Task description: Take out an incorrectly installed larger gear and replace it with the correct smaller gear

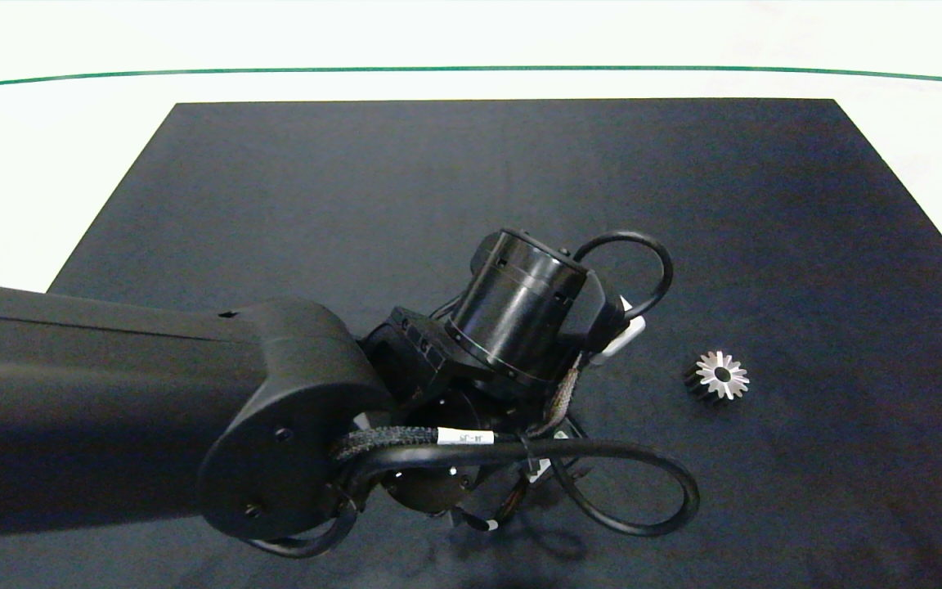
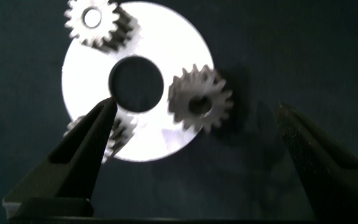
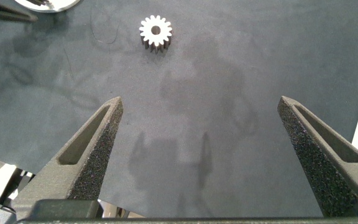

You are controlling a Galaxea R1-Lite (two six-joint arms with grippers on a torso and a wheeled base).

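3 small spur gears sit on a silver disc (image 2: 166,74) under the left gripper (image 2: 197,134), jaws wide. Smaller gear (image 1: 719,376) lies alone, right of centre on the black mat (image 1: 765,204). Right gripper (image 3: 197,140) hovers with jaws wide, holding nothing.

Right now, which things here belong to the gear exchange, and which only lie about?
Job: larger gear on the plate; smaller gear on the mat; open left tool above plate.
Idle: two other small gears; open right tool over the mat.
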